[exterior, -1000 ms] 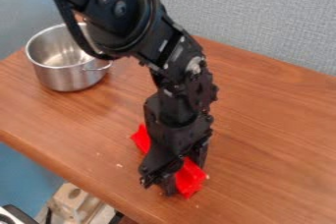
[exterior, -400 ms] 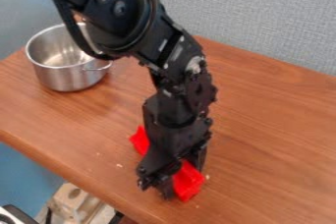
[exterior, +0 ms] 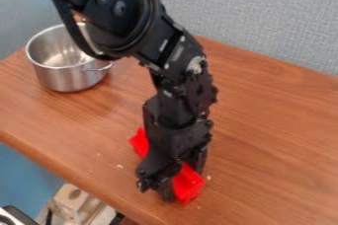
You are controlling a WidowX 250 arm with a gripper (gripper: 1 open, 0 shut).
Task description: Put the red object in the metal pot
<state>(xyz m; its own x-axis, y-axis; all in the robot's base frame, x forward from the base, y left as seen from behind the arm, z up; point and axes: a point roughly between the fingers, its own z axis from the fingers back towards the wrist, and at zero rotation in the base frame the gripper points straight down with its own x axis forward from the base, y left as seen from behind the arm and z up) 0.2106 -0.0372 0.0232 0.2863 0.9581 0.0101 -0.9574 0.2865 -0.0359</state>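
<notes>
Wooden bench (exterior: 258, 101) under a pale wall, one black arm reaching down toward its near edge.

Pincer (exterior: 169, 175): pointed straight down at the near edge of the bench, jaws drawn together and clamped on the red object (exterior: 188, 182). The fingers themselves are dark and partly masked by the arm's body, so the exact contact faces cannot be made out.

Red object: bright red plastic block, low on the bench surface beneath the pincer. One end shows at the left of the arm's lower housing, the other end at the near right. Whether it rests on the wood or is lifted clear cannot be told.

Change since a second ago: very little. The arm stands in the same place and at the same height; the jaws have stayed closed. The visible red ends have shifted only slightly, the near end a touch lower in view. Judgement: the grasp is settled and the lift has not begun.

Metal pot (exterior: 62, 59): round shiny steel pot at the far left of the bench, upright, interior bare, well apart from the block.

Remaining, as judged: raise the block, carry it far-left across the bench, release above the pot's mouth.
</notes>
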